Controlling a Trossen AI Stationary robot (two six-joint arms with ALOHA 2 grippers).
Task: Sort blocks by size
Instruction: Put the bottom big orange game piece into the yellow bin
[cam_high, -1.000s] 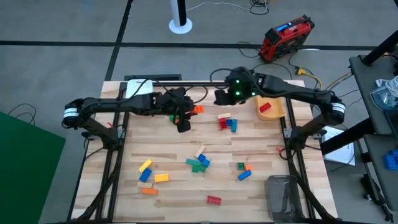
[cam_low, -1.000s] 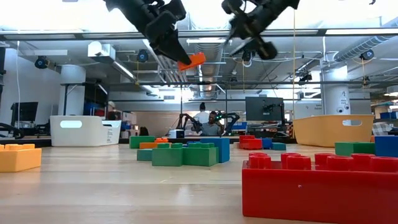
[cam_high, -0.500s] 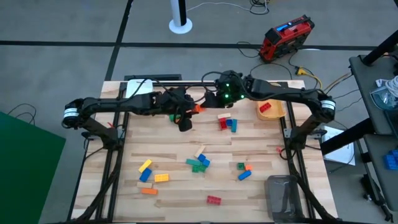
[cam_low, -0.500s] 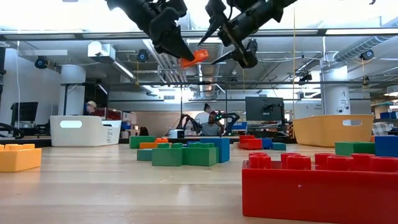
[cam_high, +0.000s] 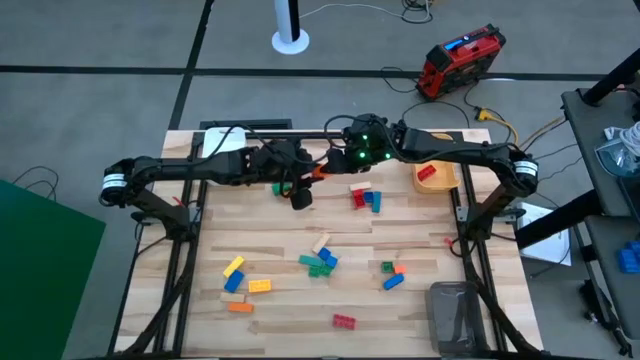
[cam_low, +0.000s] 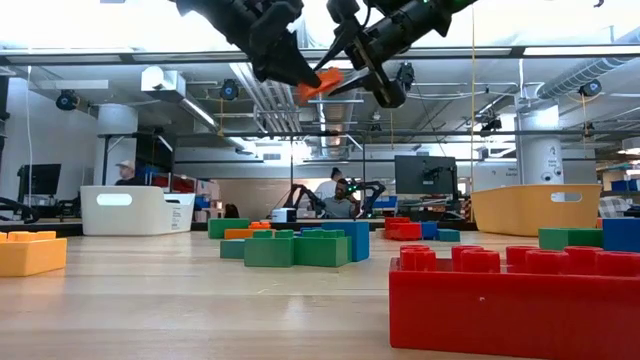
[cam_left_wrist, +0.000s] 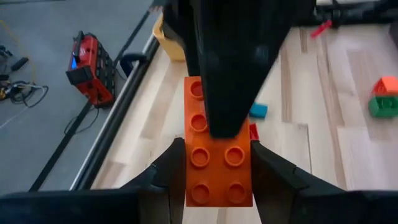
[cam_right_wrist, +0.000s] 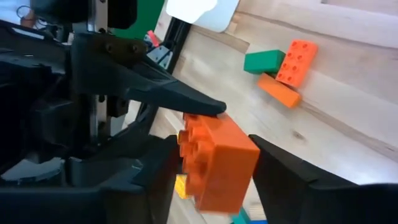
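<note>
Both grippers meet in the air above the far middle of the table (cam_high: 200, 300). The left gripper (cam_left_wrist: 219, 180) has its two fingers closed against the sides of an orange block (cam_left_wrist: 217, 167), which it holds well clear of the wood. The right gripper (cam_right_wrist: 208, 163) comes in from the opposite side with its fingers spread to either flank of the same block; they stand close to it, but whether they press on it cannot be told. In the low view the block (cam_low: 318, 82) hangs tilted high between the two dark tips, with open air below it down to the tabletop.

The orange block is a studded brick two studs wide and about four long, bright and unmarked.

Beneath the meeting point lies bare wood, with a small red and blue cluster (cam_high: 366, 197) just to the right. More blocks lie scattered toward the near half: a green and blue group (cam_high: 320, 262), a yellow and blue group (cam_high: 238, 277), a red block (cam_high: 344, 321) near the front edge. A yellow bin (cam_high: 442, 182) sits at the far right edge with a red piece in it, a grey bin (cam_high: 455, 315) at the near right corner, and a white bin (cam_high: 222, 143) at the far left.
</note>
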